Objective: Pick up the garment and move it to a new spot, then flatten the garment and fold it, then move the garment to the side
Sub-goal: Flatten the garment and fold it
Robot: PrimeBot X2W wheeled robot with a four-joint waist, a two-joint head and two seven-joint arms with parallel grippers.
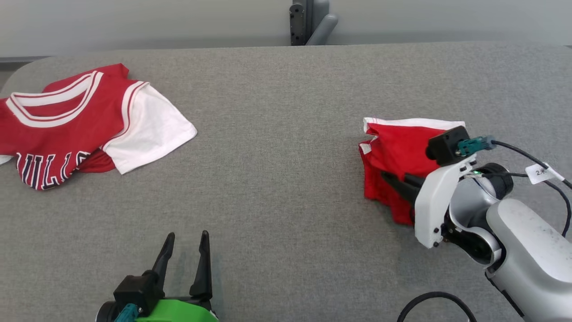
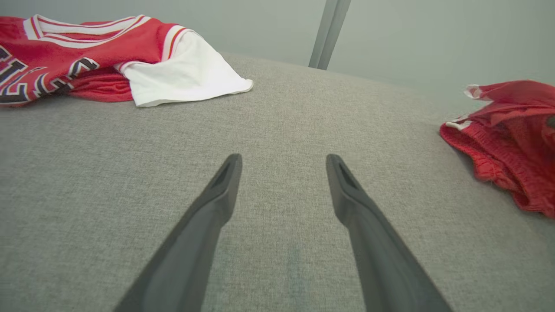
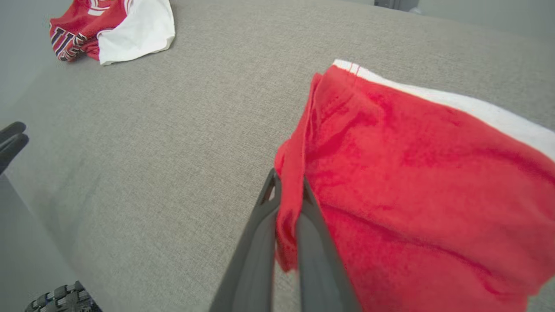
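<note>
On the right half of the grey, coarse-woven bench [image 1: 286, 201] lie the red shorts [image 1: 397, 152], bundled into a rough folded block with a white band along the far edge. Their cloth looks soft and slightly fuzzy, and in the left wrist view a gathered, ribbed waistband runs along the near side. The right gripper [image 3: 287, 184] is clenched on a raised fold at the shorts' left edge, red cloth pinched between its two slim dark fingers. In the head view the white wrist bracket and the black camera block cover the shorts' near right part, so their outline there cannot be made out.

At the far left, well apart from the shorts, a red jersey [image 1: 67, 129] lies crumpled, with striped white trim at the neck and a smooth white sleeve [image 1: 152, 129] spread flat. The picture's edge cuts it off, and its dark, white-edged lettering is only partly legible.

The left gripper [image 1: 187, 234] is released, its tapered fingers spread over bare bench near the front, grasping nothing.
</note>
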